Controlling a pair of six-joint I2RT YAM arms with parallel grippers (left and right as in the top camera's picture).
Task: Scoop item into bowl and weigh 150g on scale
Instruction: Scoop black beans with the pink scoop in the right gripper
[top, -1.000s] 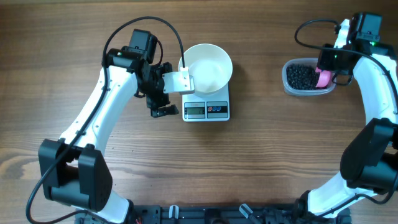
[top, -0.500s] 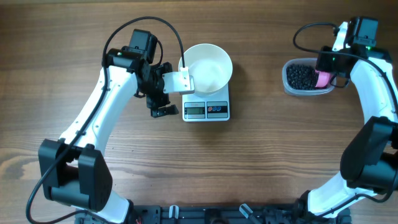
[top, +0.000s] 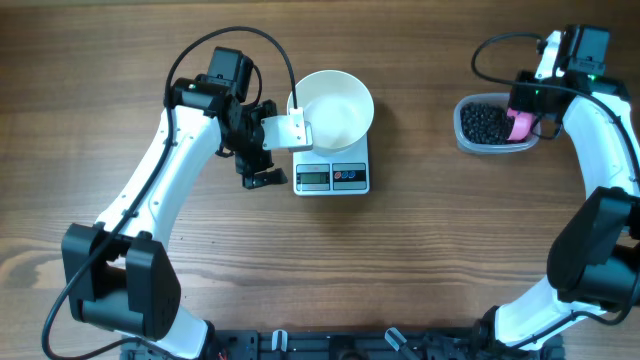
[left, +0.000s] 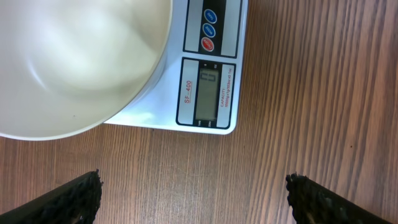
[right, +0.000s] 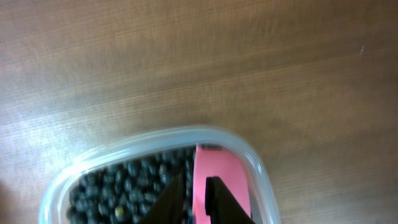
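I see a brown wooden tabletop (top: 430, 270), its grain running sideways. The left end effector (left: 196, 196) stands wide open; the right end effector (right: 196, 200) is closing on the pink scoop (right: 217, 167).

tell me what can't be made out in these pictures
- Reading on the flat white rectangular scale: digits too small, left wrist and overhead.
- Rest of the small pink plastic scoop: cut by right wrist view's bottom edge; under the arm overhead.
- Whether the right gripper grips it: blurred, right wrist.
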